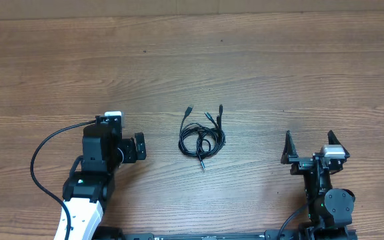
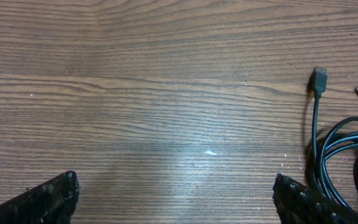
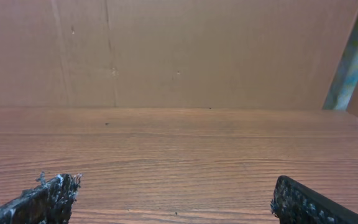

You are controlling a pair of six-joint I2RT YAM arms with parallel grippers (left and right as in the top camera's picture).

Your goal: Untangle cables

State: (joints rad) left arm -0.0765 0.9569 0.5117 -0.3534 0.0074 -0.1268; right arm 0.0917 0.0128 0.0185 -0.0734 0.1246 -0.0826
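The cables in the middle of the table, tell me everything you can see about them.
The cables are thin, black, flexible cords, coiled together in one loose, overlapping bundle lying flat on the wooden table. Several small plug ends stick out, most on the far side. Only the table touches them.

One counter [image 1: 245, 53]. One tangled bundle of cables [image 1: 202, 137], strand count unclear. Two grippers: left gripper [image 2: 176, 186], right gripper [image 1: 310, 141], flanking the cables.

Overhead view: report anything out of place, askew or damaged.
Only the cables stand out: a tangled black coil mid-table between the arms, plug ends poking out at its far side. The left claw and right claw stand open, clear of it. No spill or damage shows.
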